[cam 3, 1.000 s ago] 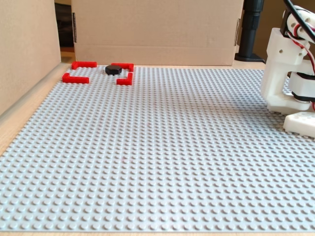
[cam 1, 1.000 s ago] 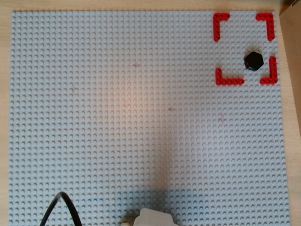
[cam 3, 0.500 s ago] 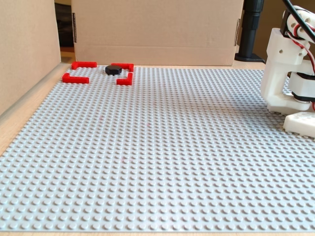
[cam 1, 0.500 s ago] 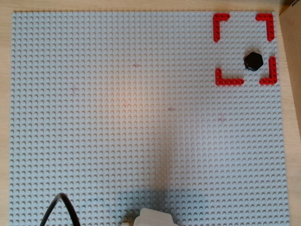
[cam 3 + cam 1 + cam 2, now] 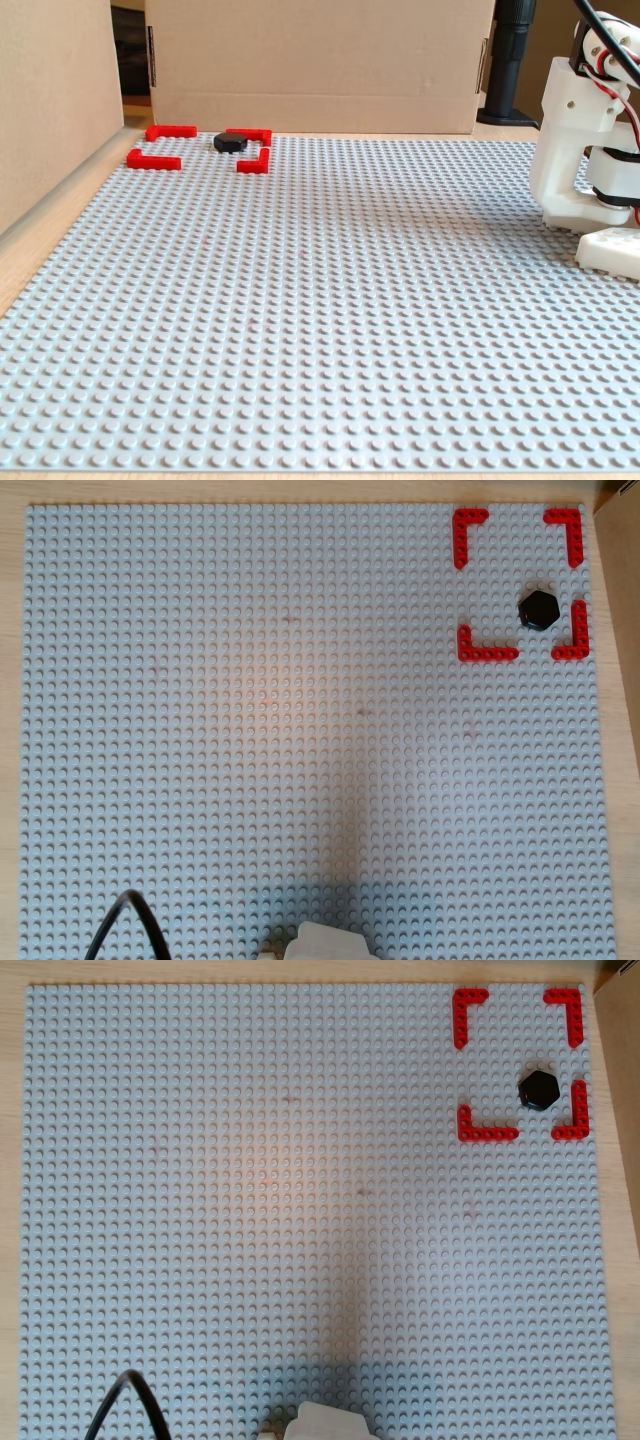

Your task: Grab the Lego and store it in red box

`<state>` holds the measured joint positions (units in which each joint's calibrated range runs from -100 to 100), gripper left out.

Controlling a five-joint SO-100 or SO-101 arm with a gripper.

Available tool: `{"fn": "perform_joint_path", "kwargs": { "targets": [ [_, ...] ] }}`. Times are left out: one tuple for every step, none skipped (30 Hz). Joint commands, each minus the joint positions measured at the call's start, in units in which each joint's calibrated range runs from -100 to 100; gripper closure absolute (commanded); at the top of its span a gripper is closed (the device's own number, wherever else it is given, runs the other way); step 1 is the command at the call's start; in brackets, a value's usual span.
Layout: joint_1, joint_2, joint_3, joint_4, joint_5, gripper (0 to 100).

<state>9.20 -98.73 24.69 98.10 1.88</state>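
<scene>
No displacement since the earlier frame. Gripper state cannot be determined; only the white arm body [image 5: 585, 150] shows at right frame edge. The Lego [image 5: 538, 609], glossy dark hexagon, sits inside the red box [image 5: 486, 654], upper right, on the studded grey baseplate [image 5: 300, 730].

Both overhead views straight down; fixed view low, sideways across baseplate [image 5: 320, 300].

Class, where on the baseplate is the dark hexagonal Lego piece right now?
In both overhead views the Lego sits top right, inside the red box near its lower-right bracket.
</scene>
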Motion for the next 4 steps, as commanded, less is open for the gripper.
{"fn": "perform_joint_path", "kwargs": {
  "targets": [
    [0.07,-0.51,-0.23,0.06,0.31,98],
    [0.07,-0.51,-0.23,0.06,0.31,98],
    [0.07,-0.51,-0.23,0.06,0.31,98],
    [0.07,-0.51,-0.23,0.06,0.31,98]
  ]
}}
